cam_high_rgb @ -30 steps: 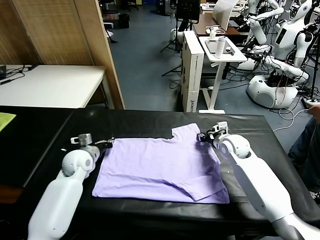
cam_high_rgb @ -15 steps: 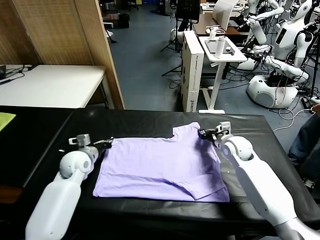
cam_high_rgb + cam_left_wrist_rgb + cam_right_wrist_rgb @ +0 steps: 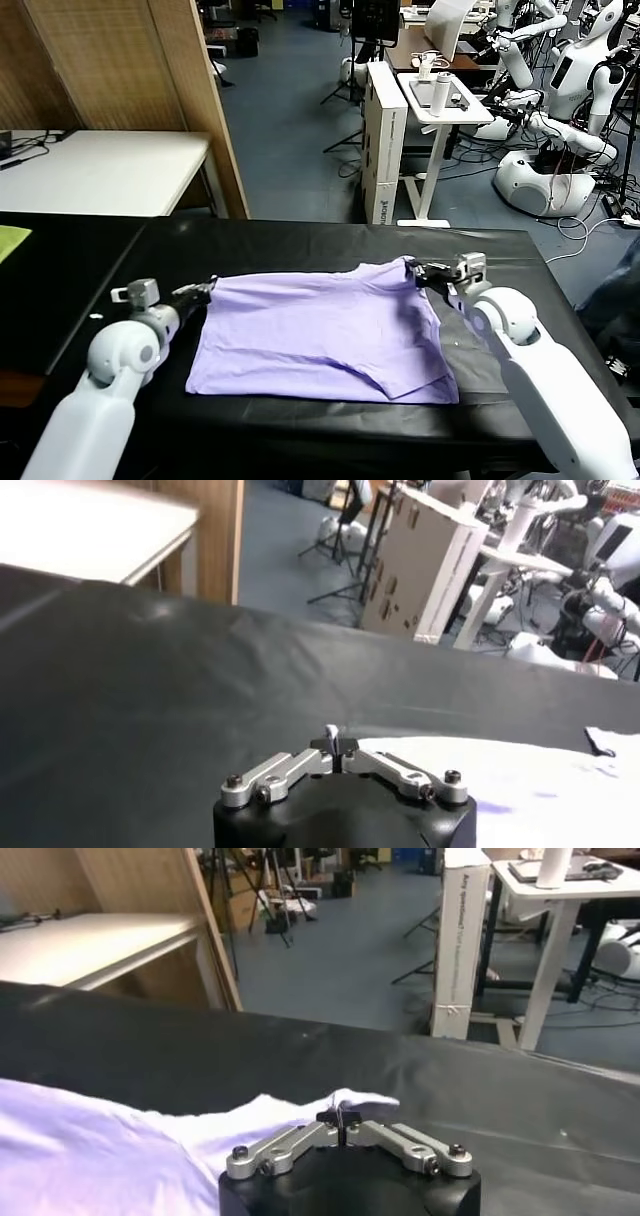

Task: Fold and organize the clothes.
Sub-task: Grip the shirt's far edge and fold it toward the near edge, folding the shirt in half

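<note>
T-shirt: lavender, spread flat on black bench, far edge raised between both arms.
Left hand: pinched shut on far left corner of T-shirt.
Right hand: pinched shut on far right corner, by sleeve.
Risk: thin fabric sliding out of either pinch if pulled unevenly; likely skewed fold, bunching near front-right crease.

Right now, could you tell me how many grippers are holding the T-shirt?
2: the left gripper pinches the T-shirt at its far left corner; the right gripper pinches its far right corner.
</note>
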{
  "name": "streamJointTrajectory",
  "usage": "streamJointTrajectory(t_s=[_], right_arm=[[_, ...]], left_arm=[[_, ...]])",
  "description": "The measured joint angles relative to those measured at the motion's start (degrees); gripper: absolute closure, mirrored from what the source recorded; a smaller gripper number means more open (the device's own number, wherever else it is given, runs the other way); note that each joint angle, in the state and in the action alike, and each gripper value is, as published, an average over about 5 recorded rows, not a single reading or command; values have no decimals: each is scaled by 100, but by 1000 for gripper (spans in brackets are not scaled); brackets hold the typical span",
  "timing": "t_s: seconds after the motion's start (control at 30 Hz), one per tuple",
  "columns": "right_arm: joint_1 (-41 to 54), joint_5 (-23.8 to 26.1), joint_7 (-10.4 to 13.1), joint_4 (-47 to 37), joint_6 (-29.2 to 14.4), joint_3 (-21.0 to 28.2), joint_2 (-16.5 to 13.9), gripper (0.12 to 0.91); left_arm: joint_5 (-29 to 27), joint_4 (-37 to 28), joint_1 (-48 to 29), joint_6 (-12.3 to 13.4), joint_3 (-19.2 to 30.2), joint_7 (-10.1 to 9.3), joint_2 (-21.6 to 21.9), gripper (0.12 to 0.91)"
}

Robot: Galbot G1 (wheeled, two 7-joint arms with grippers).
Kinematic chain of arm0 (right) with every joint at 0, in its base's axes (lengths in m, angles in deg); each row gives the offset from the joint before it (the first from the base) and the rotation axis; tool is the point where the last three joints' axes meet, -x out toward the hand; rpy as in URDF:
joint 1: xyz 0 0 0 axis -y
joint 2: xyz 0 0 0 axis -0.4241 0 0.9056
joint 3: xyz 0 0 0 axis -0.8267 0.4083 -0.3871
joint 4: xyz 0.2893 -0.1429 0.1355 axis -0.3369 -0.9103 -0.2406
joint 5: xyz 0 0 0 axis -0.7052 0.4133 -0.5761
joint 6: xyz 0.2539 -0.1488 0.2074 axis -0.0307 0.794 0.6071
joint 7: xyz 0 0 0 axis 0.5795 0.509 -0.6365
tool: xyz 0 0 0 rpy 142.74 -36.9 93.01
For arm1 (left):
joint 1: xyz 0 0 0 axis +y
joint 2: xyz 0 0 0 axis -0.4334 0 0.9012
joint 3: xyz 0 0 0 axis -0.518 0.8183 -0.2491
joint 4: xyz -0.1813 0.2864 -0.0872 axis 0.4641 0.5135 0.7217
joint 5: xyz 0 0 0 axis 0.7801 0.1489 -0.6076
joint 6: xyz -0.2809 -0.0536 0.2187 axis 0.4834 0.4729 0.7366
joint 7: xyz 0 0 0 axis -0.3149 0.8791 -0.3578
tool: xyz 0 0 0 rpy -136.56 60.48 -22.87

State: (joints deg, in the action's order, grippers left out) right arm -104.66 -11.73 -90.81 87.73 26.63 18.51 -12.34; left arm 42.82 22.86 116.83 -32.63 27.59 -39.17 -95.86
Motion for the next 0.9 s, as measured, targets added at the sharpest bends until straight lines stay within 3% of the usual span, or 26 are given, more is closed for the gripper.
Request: streamJointTrajectory(t_s=[0.43,0.67,0.9], right_arm=[[-1442,9,150,1382,235,-639,-493,885],[-2088,137,349,1845,573,-799,-565,885],[-2396,293,382,2011,586,-830,-601,885]], left_arm=[[-147,752,809,156,-406,134,18,869],[-164,1058,1287,192,-591,182,-49,869],[-183,1245,1694,215,-732,182,-141,869]])
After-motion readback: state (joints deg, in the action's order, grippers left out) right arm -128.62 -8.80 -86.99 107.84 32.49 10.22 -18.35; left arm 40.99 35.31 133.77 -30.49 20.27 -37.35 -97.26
